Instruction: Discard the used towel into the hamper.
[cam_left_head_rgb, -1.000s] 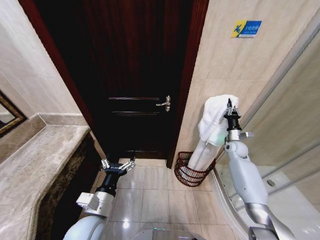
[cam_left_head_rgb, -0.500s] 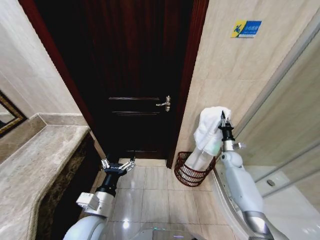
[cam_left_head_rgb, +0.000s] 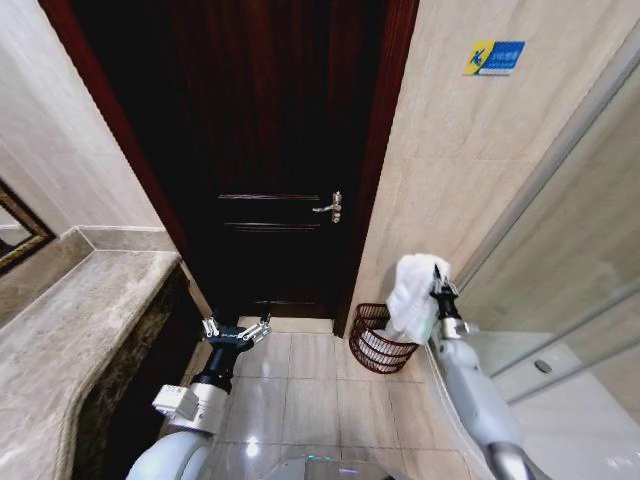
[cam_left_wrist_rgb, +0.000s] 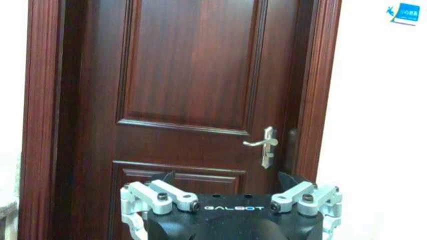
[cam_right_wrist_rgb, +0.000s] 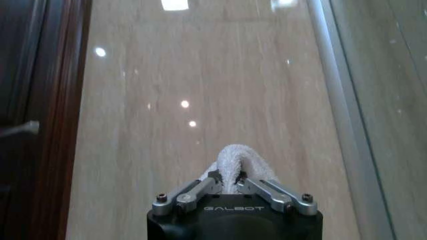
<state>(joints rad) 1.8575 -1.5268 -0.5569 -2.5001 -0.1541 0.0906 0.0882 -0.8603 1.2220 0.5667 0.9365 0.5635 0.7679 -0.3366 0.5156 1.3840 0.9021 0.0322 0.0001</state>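
Right gripper (cam_left_head_rgb: 436, 292) is pinched shut on the towel (cam_left_head_rgb: 410, 296); in the right wrist view a fold of white terry pokes up between the closed fingers (cam_right_wrist_rgb: 200, 187). In the head view the towel hangs from that grip as a bunched white mass, its lower end reaching into or just behind the hamper (cam_left_head_rgb: 377, 338). We cannot tell whether the cloth touches the wicker inside.

The hamper stands on the floor tiles (cam_left_head_rgb: 300, 385) against the beige wall (cam_left_head_rgb: 450, 160), just beside the door (cam_left_head_rgb: 270, 150) frame, with the shower glass (cam_left_head_rgb: 570, 250) on its other side. Its rim facing us is bare.

Left gripper (cam_left_head_rgb: 236, 333) is spread wide and holds nothing; it is parked at about door-handle height in front of the door, well apart from the hamper. The left wrist view faces the door handle (cam_left_wrist_rgb: 263, 145).

Step in hand, as we judge it: lowering the towel into the hamper for release.

Notes for doing it well:
- The bulk of the towel sits above the rim, toward the shower glass side. We would want the mass centred over the opening before letting go, or a fold may drape over the rim and hang outside.
- Go down far enough that the cloth piles inside.
- Open the fingers fully; terry loops can snag on fingertips.
- Keep the wrist off the glass and the wall, both close by.
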